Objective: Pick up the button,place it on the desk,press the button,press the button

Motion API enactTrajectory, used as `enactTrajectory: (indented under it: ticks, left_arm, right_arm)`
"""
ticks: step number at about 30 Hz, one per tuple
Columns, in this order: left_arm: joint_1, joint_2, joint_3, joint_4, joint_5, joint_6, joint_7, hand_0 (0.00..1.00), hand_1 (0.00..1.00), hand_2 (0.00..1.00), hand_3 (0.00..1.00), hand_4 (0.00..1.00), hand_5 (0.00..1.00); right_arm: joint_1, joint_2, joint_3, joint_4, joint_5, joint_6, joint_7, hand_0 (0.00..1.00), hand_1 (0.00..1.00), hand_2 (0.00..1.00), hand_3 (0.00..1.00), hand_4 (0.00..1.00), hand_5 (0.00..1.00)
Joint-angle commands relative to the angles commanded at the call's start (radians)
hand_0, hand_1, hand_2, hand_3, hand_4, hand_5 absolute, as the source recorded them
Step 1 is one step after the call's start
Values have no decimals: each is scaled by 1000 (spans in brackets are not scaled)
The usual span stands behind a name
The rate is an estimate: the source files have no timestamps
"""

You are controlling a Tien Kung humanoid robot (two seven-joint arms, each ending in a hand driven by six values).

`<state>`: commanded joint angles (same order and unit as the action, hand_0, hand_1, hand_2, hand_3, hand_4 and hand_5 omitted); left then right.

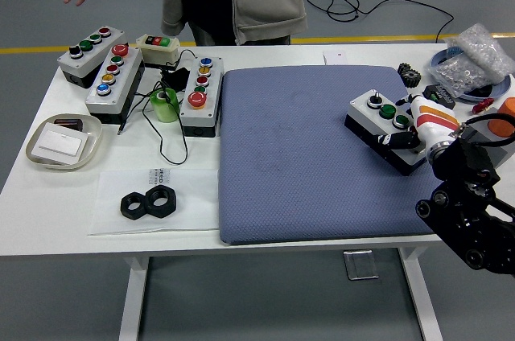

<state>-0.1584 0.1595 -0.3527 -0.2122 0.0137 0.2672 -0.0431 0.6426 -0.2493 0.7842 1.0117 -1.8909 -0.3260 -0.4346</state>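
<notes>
A white table (72, 212) fills most of the view, standing on white legs (133, 297) with a crossbar under the near edge. The floor (265, 301) is smooth grey, seen below the table and beyond its far side. A yellow line (386, 37) is marked on the floor along the far edge of the table, running left to right. Far right, black cables (354, 3) trail in loops over the floor. The light is even and soft, with faint shadows
</notes>
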Motion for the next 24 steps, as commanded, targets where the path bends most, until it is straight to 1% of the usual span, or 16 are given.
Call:
enactTrajectory:
  ticks: [2,6,9,11,12,17,18,21,23,24]
  left_arm:
    - [2,0,-3,0,5,0,2,720,822,841,811,595,998]
    - [4,-1,-7,0,11,0,3,722,822,841,812,595,998]
    - [5,-1,-7,0,11,1,3,722,822,841,812,595,998]
    - [5,-1,-6,0,9,1,3,722,822,841,812,595,998]
    - [6,-1,-5,0,8,1,2,726,823,841,812,595,998]
    - [3,-2,-1,0,1,1,0,726,823,841,812,595,998]
    - [3,-2,0,0,-1,1,0,726,824,843,811,595,998]
    - [1,-2,2,0,-4,1,-1,726,824,843,811,595,998]
    - [-1,-2,3,0,-6,1,-1,726,824,843,811,595,998]
    - [-1,-2,3,0,-6,1,-1,726,824,843,811,594,998]
  right_arm:
    - [2,-26,-43,25,25,5,57,376,402,487,622,820,111]
    - [8,-59,-97,56,43,10,154,381,406,485,620,815,116]
    - [16,-85,-130,74,39,21,261,381,406,485,620,815,116]
    - [25,-98,-147,76,24,26,345,381,406,485,620,815,116]
    - [30,-102,-154,75,21,28,377,446,419,479,623,798,100]
    - [71,-119,-198,44,61,37,566,446,419,479,623,798,100]
    - [77,-121,-205,40,68,38,600,525,463,504,653,796,83]
    - [105,-124,-242,24,68,45,666,525,463,504,653,796,83]
    - [119,-125,-260,14,63,55,686,525,463,504,653,796,83]
    - [123,-125,-265,11,62,58,690,566,487,522,679,786,63]
